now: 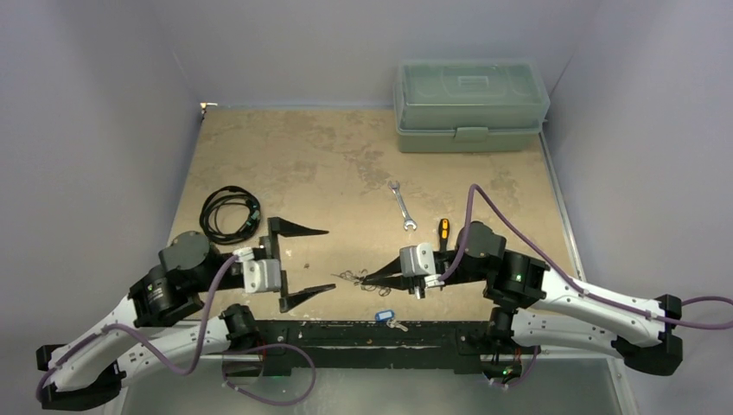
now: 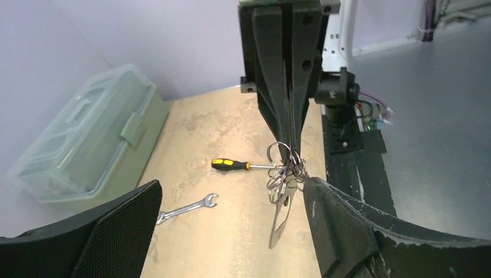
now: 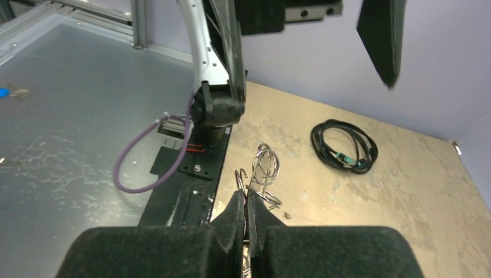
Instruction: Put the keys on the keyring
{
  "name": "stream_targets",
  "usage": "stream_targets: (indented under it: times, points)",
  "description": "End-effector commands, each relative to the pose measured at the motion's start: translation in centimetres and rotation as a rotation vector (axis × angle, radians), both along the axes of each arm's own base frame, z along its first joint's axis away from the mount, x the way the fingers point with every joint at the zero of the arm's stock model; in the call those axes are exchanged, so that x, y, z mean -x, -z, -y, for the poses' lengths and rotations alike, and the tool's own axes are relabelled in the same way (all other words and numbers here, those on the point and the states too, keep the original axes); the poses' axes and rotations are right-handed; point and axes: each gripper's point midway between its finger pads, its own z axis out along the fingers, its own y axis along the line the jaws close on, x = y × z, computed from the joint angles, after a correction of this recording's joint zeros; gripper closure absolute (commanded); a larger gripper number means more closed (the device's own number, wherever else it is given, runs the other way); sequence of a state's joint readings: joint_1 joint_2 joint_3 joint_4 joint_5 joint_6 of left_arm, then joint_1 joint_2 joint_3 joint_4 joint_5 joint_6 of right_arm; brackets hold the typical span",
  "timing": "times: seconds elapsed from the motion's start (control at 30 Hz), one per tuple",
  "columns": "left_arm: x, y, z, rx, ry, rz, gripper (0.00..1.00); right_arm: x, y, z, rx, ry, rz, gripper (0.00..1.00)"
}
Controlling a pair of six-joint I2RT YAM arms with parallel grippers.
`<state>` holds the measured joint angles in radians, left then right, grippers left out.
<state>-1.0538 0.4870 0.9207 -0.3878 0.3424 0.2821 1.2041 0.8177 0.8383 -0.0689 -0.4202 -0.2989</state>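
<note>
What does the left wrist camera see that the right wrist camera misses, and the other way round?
Only the left wrist view shows the toolbox, screwdriver and wrench. Only the right wrist view shows the coiled black cable and a blue key. Both show the keyring pinched in the shut right gripper and the tan tabletop.

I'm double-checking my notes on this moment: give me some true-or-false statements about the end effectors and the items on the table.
1. The right end effector is shut on the keyring. True.
2. The left end effector grips the keyring too. False: it stands open, holding nothing.
3. A blue key lies loose, in neither end effector. True.
4. The toolbox has its lid raised. False: the lid is closed.
5. The screwdriver rests on the coiled cable. False: they lie apart, and the wrench is nearer the screwdriver.
</note>
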Motion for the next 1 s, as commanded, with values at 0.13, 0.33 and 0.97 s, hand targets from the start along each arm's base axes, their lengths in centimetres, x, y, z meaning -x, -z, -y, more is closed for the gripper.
stream_targets:
  times: [0.13, 0.33, 0.97]
  points:
    - [1.9, 2.5, 3.3, -0.142, 0.215, -0.044, 0.26, 3.0, -4.0, 1.4, -0.076, -0.149, 0.058, 1.00]
    - [3.3, 3.8, 4.9, -0.177, 0.341, -0.121, 0.41, 3.7, -4.9, 2.2, -0.110, -0.169, 0.071, 1.00]
    - [3.4, 2.7, 7.1, 0.152, 0.325, -0.585, 1.00, 2.4, -5.4, 2.5, -0.161, -0.092, 0.122, 1.00]
